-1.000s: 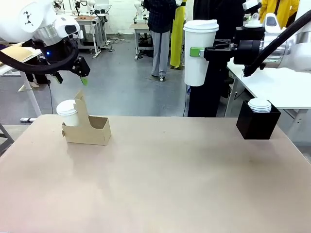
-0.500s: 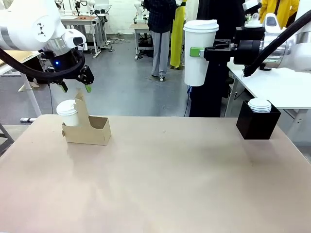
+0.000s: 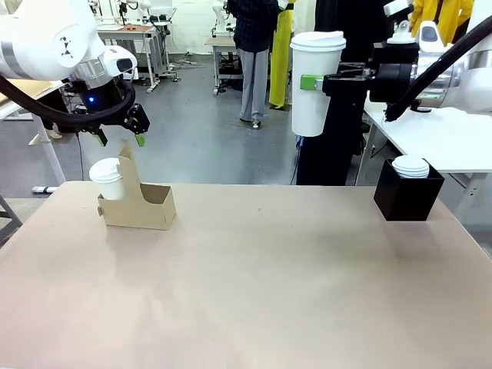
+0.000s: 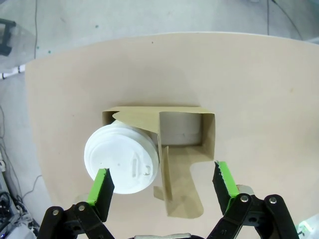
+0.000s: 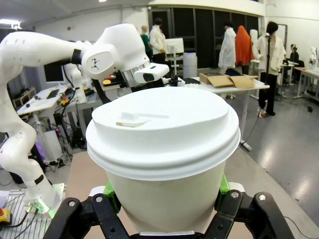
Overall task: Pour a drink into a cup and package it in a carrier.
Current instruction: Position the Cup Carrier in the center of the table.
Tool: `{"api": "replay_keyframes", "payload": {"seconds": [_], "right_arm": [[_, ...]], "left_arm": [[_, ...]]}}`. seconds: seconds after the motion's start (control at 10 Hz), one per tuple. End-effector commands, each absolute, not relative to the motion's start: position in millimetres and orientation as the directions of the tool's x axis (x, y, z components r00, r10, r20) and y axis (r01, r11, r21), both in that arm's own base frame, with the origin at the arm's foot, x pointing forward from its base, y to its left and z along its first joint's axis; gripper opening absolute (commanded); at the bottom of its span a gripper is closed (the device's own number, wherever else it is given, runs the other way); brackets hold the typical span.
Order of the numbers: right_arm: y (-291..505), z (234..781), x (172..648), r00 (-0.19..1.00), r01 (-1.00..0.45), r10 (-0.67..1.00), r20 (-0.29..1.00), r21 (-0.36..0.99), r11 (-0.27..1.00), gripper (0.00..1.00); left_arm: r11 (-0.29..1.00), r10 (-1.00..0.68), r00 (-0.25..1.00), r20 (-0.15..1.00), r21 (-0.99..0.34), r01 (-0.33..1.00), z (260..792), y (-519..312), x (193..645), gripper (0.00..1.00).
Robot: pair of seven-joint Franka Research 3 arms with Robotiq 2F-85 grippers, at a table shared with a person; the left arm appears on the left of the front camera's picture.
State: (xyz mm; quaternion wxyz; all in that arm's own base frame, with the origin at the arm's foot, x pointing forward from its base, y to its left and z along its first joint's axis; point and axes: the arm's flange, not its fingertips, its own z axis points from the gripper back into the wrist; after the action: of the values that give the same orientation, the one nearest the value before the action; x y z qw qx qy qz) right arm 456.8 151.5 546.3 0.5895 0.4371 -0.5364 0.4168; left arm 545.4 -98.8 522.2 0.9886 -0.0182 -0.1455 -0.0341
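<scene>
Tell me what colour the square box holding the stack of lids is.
Black. The box shows best in the front view.

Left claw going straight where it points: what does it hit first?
Probably the carrier's handle tab, centred under the open left claw; the lidded cup sits beside it. Depth unclear.

The cup [image 3: 315, 81] and its lid are plain white. The carrier [image 3: 146, 206] is brown, and the cup [image 4: 122, 158] in it is white. Right of the carrier, the box [image 3: 406, 198] is black and its lids [image 3: 410, 165] are white. The table [image 3: 254, 284] is tan. The left hand [image 4: 162, 186] and right hand [image 5: 167, 199] are black with green pads [image 4: 223, 180].
</scene>
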Motion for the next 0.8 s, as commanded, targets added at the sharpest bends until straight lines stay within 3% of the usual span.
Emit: {"api": "replay_keyframes", "payload": {"seconds": [0.0, 0.2, 0.3, 0.4, 0.5, 0.6, 0.7], "right_arm": [[154.7, 550.6, 458.1, 0.063, -0.959, 0.023, 0.998, 0.054, 0.280, 0.81], [154.7, 550.6, 458.1, 0.063, -0.959, 0.023, 0.998, 0.054, 0.280, 0.81], [154.7, 550.6, 458.1, 0.063, -0.959, 0.023, 0.998, 0.054, 0.280, 0.81], [154.7, 550.6, 458.1, 0.063, -0.959, 0.023, 0.998, 0.054, 0.280, 0.81], [154.7, 550.6, 458.1, 0.063, -0.959, 0.023, 0.998, 0.054, 0.280, 0.81], [154.7, 550.6, 458.1, 0.063, -0.959, 0.023, 0.998, 0.054, 0.280, 0.81], [154.7, 550.6, 458.1, 0.063, -0.959, 0.023, 0.998, 0.054, 0.280, 0.81]], "left_arm": [[0.997, -0.058, 0.967, 0.247, -0.044, 0.071, 521.7, -99.1, 556.3, 1.00], [0.997, -0.058, 0.969, 0.239, -0.044, 0.071, 519.4, -98.3, 559.5, 1.00], [0.996, -0.068, 0.966, 0.248, -0.033, 0.078, 520.8, -99.4, 561.5, 0.94], [0.997, -0.071, 0.966, 0.250, -0.022, 0.079, 518.4, -100.0, 558.8, 0.42], [0.997, -0.074, 0.968, 0.241, -0.011, 0.079, 517.4, -99.7, 560.7, 0.37], [0.997, -0.080, 0.969, 0.233, -0.005, 0.083, 516.6, -98.6, 562.8, 0.00], [0.997, -0.081, 0.970, 0.231, 0.000, 0.084, 514.9, -98.6, 563.1, 0.00]]}}
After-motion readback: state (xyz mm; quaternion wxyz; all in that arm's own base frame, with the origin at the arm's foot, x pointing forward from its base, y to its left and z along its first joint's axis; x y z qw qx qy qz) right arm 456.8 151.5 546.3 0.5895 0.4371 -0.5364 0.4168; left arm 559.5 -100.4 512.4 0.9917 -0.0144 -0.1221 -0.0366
